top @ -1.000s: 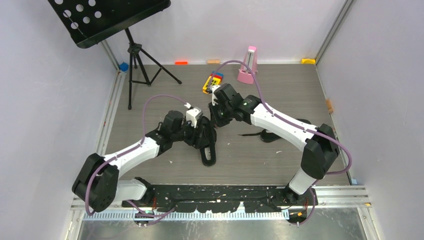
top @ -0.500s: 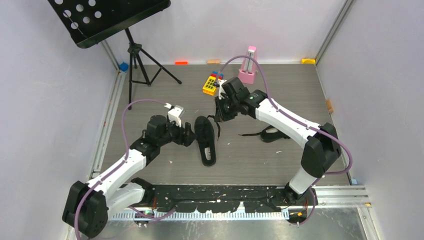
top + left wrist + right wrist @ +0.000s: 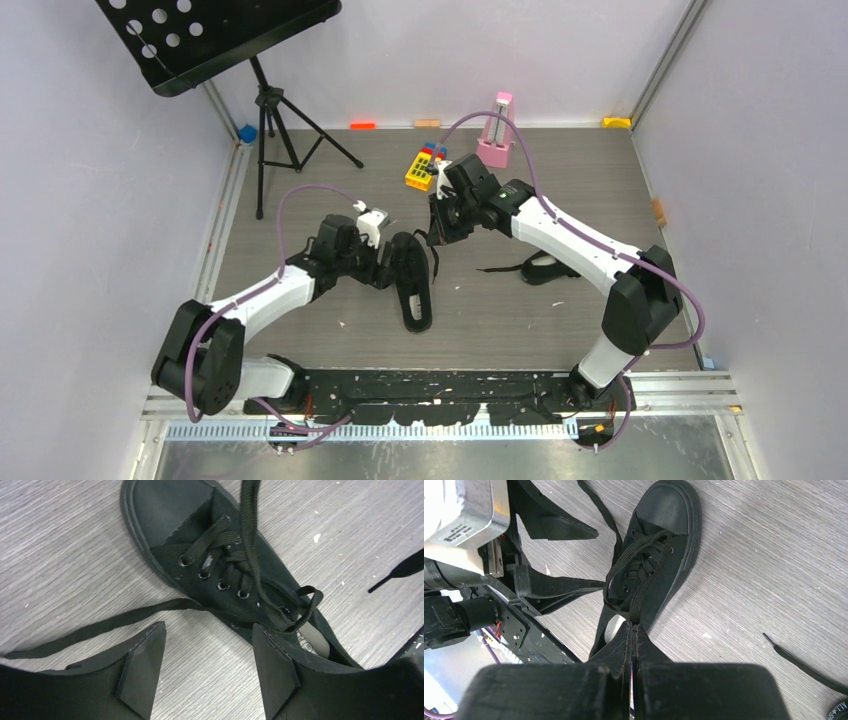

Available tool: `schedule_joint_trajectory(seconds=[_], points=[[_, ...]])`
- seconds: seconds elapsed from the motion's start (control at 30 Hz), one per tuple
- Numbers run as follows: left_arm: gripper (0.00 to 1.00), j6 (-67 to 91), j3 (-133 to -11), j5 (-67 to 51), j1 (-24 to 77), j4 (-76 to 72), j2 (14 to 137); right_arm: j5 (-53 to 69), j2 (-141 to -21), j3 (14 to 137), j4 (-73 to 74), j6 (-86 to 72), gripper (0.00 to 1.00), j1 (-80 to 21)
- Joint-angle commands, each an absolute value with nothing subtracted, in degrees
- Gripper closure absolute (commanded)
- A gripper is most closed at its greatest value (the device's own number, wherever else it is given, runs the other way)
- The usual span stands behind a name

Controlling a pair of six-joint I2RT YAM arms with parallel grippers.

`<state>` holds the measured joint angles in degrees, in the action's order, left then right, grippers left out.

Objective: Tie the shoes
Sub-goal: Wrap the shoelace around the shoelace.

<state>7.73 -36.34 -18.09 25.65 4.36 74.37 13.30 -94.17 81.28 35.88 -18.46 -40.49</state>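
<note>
One of the shoes (image 3: pixel 413 285) lies in the middle of the floor, black, with its toe away from the arm bases. In the left wrist view the shoe (image 3: pixel 220 565) sits just beyond my open left gripper (image 3: pixel 207 630). One loose lace (image 3: pixel 100 625) runs across the floor in front of its fingertips, untouched. My right gripper (image 3: pixel 633 626) is shut on the other lace (image 3: pixel 636 597), which rises taut from the eyelets of the shoe (image 3: pixel 659 555). The second shoe (image 3: pixel 545 268) lies to the right, partly hidden under the right arm.
A music stand's tripod (image 3: pixel 275 130) stands at the back left. A coloured block toy (image 3: pixel 425 165) and a pink metronome (image 3: pixel 496 135) sit near the back wall. The second shoe's lace (image 3: pixel 804 667) trails on the floor to the right. Walls close in both sides.
My left gripper drew away to the left, then came back beside the shoe. My right gripper pulled its lace back and up, then stayed still.
</note>
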Motion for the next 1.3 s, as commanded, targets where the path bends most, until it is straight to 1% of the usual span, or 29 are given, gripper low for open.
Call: schedule_joint_trajectory(seconds=[0.0,0.13,0.23,0.3,0.47,0.53,0.73,0.87,0.9,0.93,1.0,1.03,1.1,1.17,1.27], points=[[0.34,2.8,-39.0,-24.3,26.1,1.8,75.1,15.7,-93.3,81.8,35.3,-19.3,1.0,-40.6],[0.36,0.4,-40.0,-29.1,26.5,1.3,77.1,16.3,-93.0,81.9,35.2,-19.4,1.0,-40.6],[0.41,-1.2,-40.9,-34.5,26.8,1.2,78.5,16.4,-92.7,81.8,35.5,-19.4,1.0,-40.6],[0.51,-1.3,-41.4,-36.6,27.0,1.7,79.1,16.5,-92.6,81.7,35.7,-19.4,1.0,-40.6],[0.87,-0.3,-42.2,-38.5,27.1,3.8,79.4,15.8,-92.4,81.9,36.1,-19.5,1.0,-40.6],[0.99,2.1,-42.1,-39.5,27.1,3.8,78.8,15.0,-92.2,81.8,36.2,-19.6,1.0,-40.6],[1.0,7.6,-39.5,-34.8,27.1,3.9,70.1,13.1,-91.5,82.5,37.3,-19.4,1.0,-40.6],[1.0,11.7,-39.6,-31.1,27.1,6.9,65.2,12.1,-91.2,82.7,37.7,-19.0,1.0,-40.6],[1.0,13.4,-40.2,-28.3,27.1,8.6,64.8,12.0,-91.2,82.7,37.8,-19.0,1.0,-40.6],[0.96,14.6,-40.6,-25.8,27.0,10.3,64.5,12.0,-91.3,82.7,37.9,-19.1,1.0,-40.6],[0.6,20.6,-41.1,-17.5,26.9,13.8,64.8,11.8,-91.4,82.7,38.1,-19.1,1.0,-40.6],[0.48,25.1,-41.4,-14.2,26.4,15.7,65.2,11.8,-91.4,82.7,38.1,-19.2,1.0,-40.6],[0.33,33.5,-40.7,-10.3,25.3,16.6,65.3,11.5,-91.1,82.7,38.1,-19.3,1.0,-40.6],[0.3,44.2,-39.2,-5.9,24.5,17.2,65.0,11.4,-91.0,82.7,38.1,-19.3,1.0,-40.6],[0.29,56.6,-36.3,-3.3,24.0,14.7,63.9,11.5,-91.0,82.8,38.1,-19.5,1.0,-40.6]])
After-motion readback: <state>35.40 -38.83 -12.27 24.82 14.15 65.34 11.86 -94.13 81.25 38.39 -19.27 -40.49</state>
